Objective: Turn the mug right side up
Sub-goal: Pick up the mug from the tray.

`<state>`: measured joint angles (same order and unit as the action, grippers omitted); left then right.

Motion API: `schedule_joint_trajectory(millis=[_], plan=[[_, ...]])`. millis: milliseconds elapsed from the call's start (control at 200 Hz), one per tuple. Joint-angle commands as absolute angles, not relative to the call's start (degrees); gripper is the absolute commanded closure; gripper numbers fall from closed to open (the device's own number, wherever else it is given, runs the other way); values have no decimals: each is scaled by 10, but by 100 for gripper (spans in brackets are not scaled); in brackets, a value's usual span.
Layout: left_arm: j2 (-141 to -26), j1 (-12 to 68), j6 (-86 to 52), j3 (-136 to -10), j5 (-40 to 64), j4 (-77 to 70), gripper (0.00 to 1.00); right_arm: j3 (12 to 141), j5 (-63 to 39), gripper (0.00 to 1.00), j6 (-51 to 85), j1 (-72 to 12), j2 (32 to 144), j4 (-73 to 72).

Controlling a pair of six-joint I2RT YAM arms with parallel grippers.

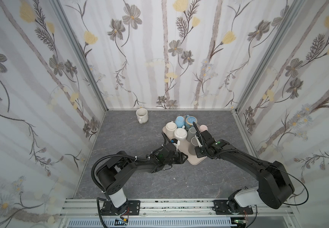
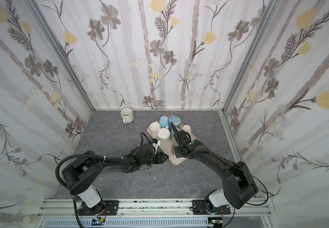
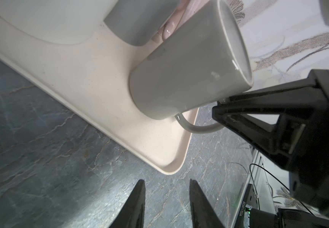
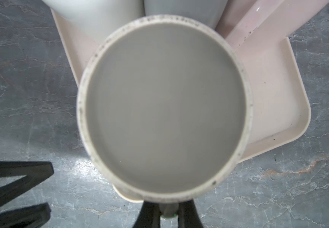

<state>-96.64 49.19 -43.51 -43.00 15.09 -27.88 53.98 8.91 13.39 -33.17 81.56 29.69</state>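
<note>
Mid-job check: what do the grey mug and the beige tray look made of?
Grey mug: likely glazed ceramic, glossy; sharp highlights on its wall, pale unglazed foot ring. Beige tray: probably moulded plastic, matte; rounded raised rim, faint speckles.

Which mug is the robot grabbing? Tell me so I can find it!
Find the beige tray in the middle of the grey table. At its end nearest the robot stands an upside-down grey mug. It is the only one with the right claw pinching its handle.
</note>
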Motion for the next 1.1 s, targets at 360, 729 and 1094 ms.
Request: schedule_joint_trajectory(millis=[360, 729, 1094], plan=[[-773, 328, -419, -357, 123, -182, 55, 483, 89, 100, 193, -333, 686, 180], [-681, 257, -457, -263, 168, -200, 53, 454, 46, 100, 263, -331, 644, 108], [-718, 296, -553, -231, 239, -397, 47, 388, -39, 100, 395, -308, 598, -32]])
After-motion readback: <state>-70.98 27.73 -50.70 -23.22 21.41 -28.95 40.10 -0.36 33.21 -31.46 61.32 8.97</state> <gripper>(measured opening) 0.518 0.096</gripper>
